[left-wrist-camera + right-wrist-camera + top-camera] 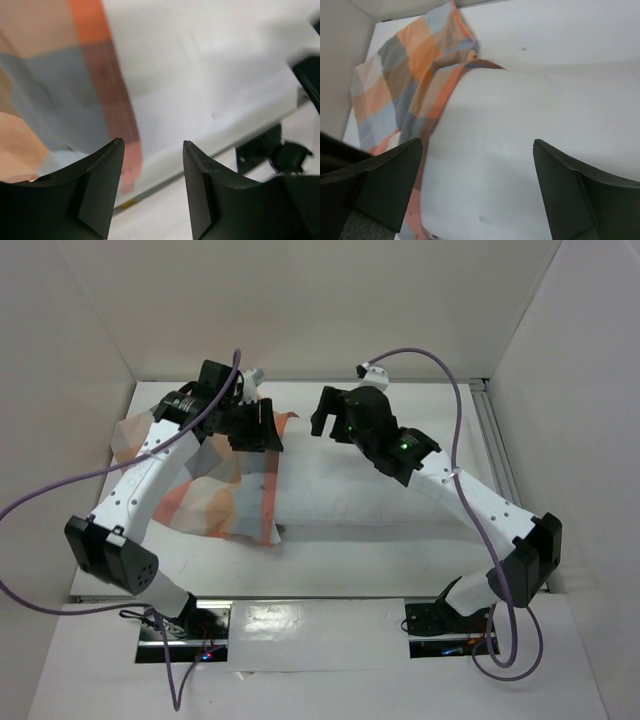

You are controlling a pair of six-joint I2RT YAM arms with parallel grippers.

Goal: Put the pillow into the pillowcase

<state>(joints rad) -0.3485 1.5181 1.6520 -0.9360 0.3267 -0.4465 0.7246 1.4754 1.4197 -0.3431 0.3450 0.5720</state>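
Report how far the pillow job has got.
Done: one end of the pillow looks tucked inside the pillowcase, whose orange hem lies across it. In hand: nothing; the left hand and right hand both hover open above them, gripping neither. Left: most of the pillow lies bare, so the case must be drawn over the rest.

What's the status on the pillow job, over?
Jaws open on left gripper and right gripper, both empty. Checked pillowcase covers left end of pillow; rest bare. Nothing blocking.
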